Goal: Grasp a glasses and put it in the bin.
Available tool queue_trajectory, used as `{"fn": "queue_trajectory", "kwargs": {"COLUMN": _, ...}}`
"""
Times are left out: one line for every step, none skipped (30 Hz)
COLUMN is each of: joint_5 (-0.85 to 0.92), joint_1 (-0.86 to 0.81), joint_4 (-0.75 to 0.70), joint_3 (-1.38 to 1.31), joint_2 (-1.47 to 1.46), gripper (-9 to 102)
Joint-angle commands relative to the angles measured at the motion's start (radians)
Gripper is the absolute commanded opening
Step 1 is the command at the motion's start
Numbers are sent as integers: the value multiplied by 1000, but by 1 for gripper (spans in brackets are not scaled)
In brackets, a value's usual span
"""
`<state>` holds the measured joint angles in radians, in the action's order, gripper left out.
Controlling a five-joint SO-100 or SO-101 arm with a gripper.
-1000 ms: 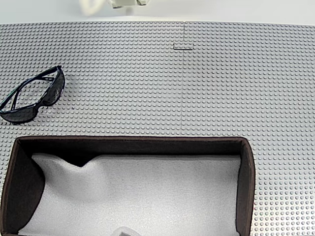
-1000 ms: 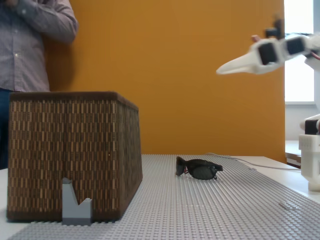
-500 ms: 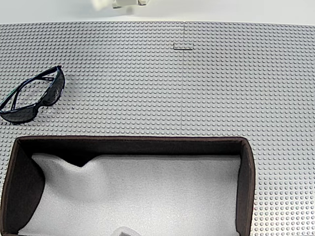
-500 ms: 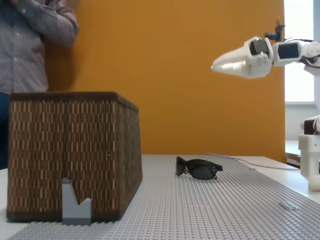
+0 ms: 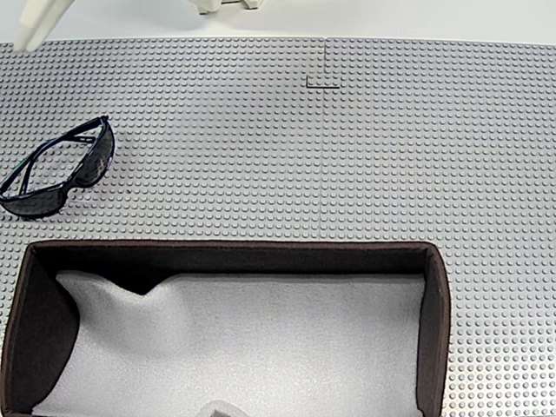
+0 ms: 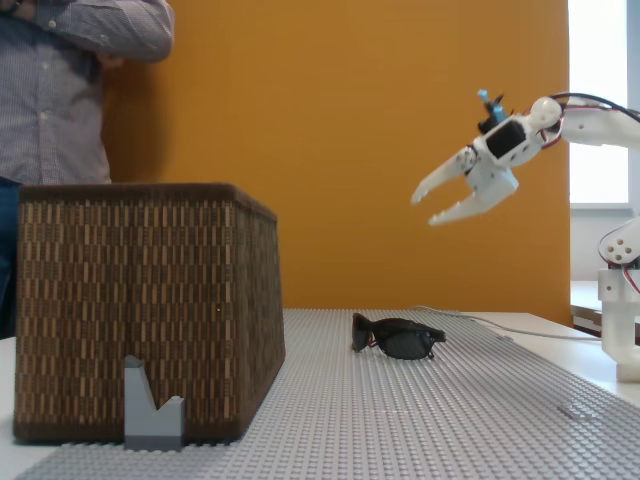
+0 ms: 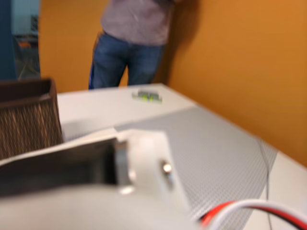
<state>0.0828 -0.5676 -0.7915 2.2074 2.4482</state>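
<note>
The black wraparound glasses lie on the grey studded baseplate at the left, just beyond the bin's far-left corner. In a fixed view from the side, the glasses rest flat, lenses toward the camera. The bin, with dark brown walls and white foam lining, spans the near edge; from the side its woven wall stands tall at left. My white gripper hangs open high above the glasses, tilted downward, with nothing between its fingers. One white finger enters at the top left.
A person in a checked shirt stands behind the bin, and the wrist view shows their jeans. A grey bracket piece leans against the bin's front. The arm's base stands at the right. A cable runs along the far edge.
The gripper went from shut to open, tipped downward and dropped lower, swinging toward the glasses' side; its finger now shows in the top-left corner from above. Glasses and bin have not moved.
</note>
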Motion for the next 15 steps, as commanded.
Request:
{"fn": "queue_trajectory", "kwargs": {"joint_5": 23, "joint_1": -31, "joint_4": -9, "joint_3": 78, "joint_2": -48, "gripper": 21}}
{"fn": "queue_trajectory", "kwargs": {"joint_5": 31, "joint_1": -26, "joint_4": 9, "joint_3": 103, "joint_2": -69, "gripper": 22}}
{"fn": "queue_trajectory", "kwargs": {"joint_5": 34, "joint_1": -23, "joint_4": 32, "joint_3": 124, "joint_2": -95, "gripper": 22}}
{"fn": "queue_trajectory", "kwargs": {"joint_5": 38, "joint_1": -17, "joint_4": 48, "joint_3": 135, "joint_2": -129, "gripper": 23}}
{"fn": "queue_trajectory", "kwargs": {"joint_5": 38, "joint_1": -12, "joint_4": 63, "joint_3": 140, "joint_2": -164, "gripper": 23}}
{"fn": "queue_trajectory", "kwargs": {"joint_5": 35, "joint_1": -9, "joint_4": 77, "joint_3": 140, "joint_2": -202, "gripper": 23}}
{"fn": "queue_trajectory", "kwargs": {"joint_5": 29, "joint_1": -3, "joint_4": 89, "joint_3": 135, "joint_2": -242, "gripper": 23}}
{"fn": "queue_trajectory", "kwargs": {"joint_5": 28, "joint_1": 8, "joint_4": 104, "joint_3": 132, "joint_2": -284, "gripper": 24}}
{"fn": "queue_trajectory", "kwargs": {"joint_5": 25, "joint_1": 20, "joint_4": 115, "joint_3": 126, "joint_2": -316, "gripper": 24}}
{"fn": "queue_trajectory", "kwargs": {"joint_5": 23, "joint_1": 32, "joint_4": 123, "joint_3": 117, "joint_2": -348, "gripper": 25}}
{"fn": "queue_trajectory", "kwargs": {"joint_5": 26, "joint_1": 51, "joint_4": 129, "joint_3": 101, "joint_2": -382, "gripper": 25}}
{"fn": "queue_trajectory", "kwargs": {"joint_5": 29, "joint_1": 61, "joint_4": 155, "joint_3": 100, "joint_2": -402, "gripper": 25}}
{"fn": "queue_trajectory", "kwargs": {"joint_5": 34, "joint_1": 67, "joint_4": 176, "joint_3": 94, "joint_2": -422, "gripper": 25}}
{"fn": "queue_trajectory", "kwargs": {"joint_5": 40, "joint_1": 77, "joint_4": 186, "joint_3": 77, "joint_2": -451, "gripper": 25}}
{"fn": "queue_trajectory", "kwargs": {"joint_5": 41, "joint_1": 83, "joint_4": 192, "joint_3": 63, "joint_2": -469, "gripper": 26}}
